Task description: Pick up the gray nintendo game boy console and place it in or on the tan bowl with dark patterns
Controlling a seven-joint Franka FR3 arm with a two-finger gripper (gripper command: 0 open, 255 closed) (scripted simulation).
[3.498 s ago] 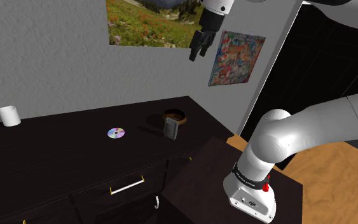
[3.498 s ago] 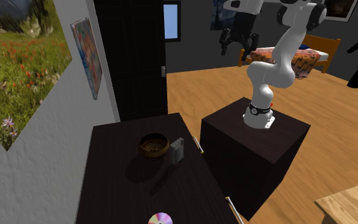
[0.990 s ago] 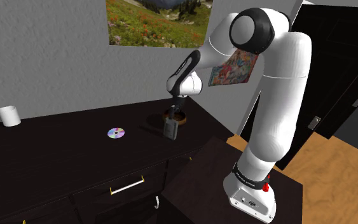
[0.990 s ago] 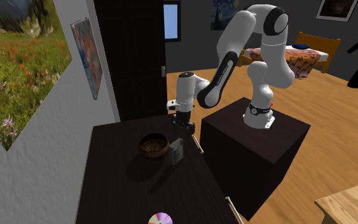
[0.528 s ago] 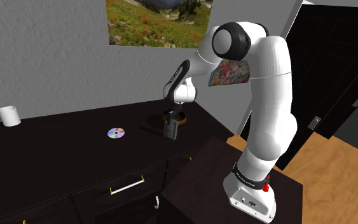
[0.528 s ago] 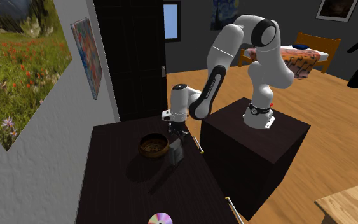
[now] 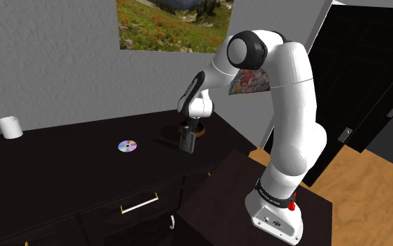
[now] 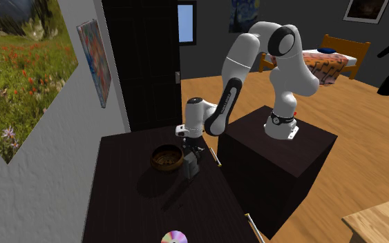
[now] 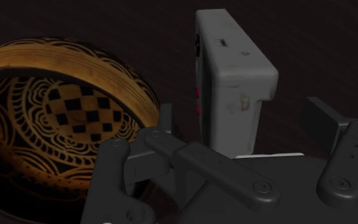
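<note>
The gray Game Boy (image 9: 234, 76) stands upright on the dark dresser top, right beside the tan bowl (image 9: 75, 60) with dark checker and swirl patterns inside. My gripper (image 9: 244, 127) is open and hangs just over the console's top. One finger stands on each side of the console, and neither touches it. In the shoulder view the gripper (image 7: 187, 130) points down onto the Game Boy (image 7: 187, 142), and the hand hides most of the bowl (image 7: 197, 128). The second exterior view has the bowl (image 8: 165, 159) to the left of the Game Boy (image 8: 193, 164), under the gripper (image 8: 192, 149).
A shiny CD (image 7: 127, 146) lies mid-dresser, and a white cup (image 7: 9, 127) stands at the far left end. The dresser (image 7: 62, 168) has drawers with a light handle (image 7: 139, 204). My dark stand (image 7: 223, 189) sits close to its front. Posters hang on the wall behind.
The arm came down from high by the wall posters to the dresser. Over the last second the hand sank a little further onto the Game Boy. The console and bowl have not moved.
</note>
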